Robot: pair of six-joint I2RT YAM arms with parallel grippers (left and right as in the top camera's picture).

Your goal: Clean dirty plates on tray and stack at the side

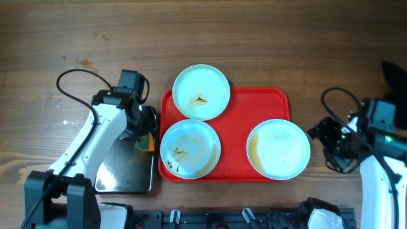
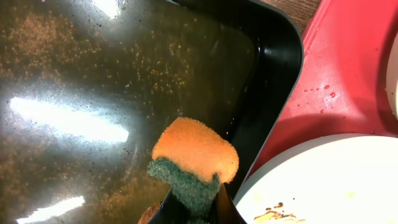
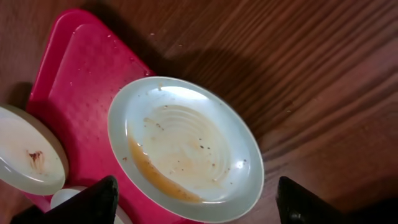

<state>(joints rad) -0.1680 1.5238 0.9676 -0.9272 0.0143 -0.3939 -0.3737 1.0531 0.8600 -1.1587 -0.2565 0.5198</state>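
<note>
Three pale blue plates with brown sauce smears sit on the red tray (image 1: 261, 102): one at the back left (image 1: 201, 92), one at the front left (image 1: 189, 149), one at the right (image 1: 278, 149), overhanging the tray's right edge. My left gripper (image 2: 194, 208) is shut on an orange and green sponge (image 2: 196, 162), over the black tray's right edge (image 2: 273, 68), beside the front left plate (image 2: 323, 186). My right gripper (image 3: 199, 202) is open and empty, hovering at the right plate (image 3: 186, 146); the back left plate (image 3: 28, 155) also shows there.
The black glossy tray (image 1: 124, 172) lies left of the red tray, wet and speckled. Bare wooden table (image 1: 286, 38) lies behind and to the right of the red tray. Both arm bases stand at the front corners.
</note>
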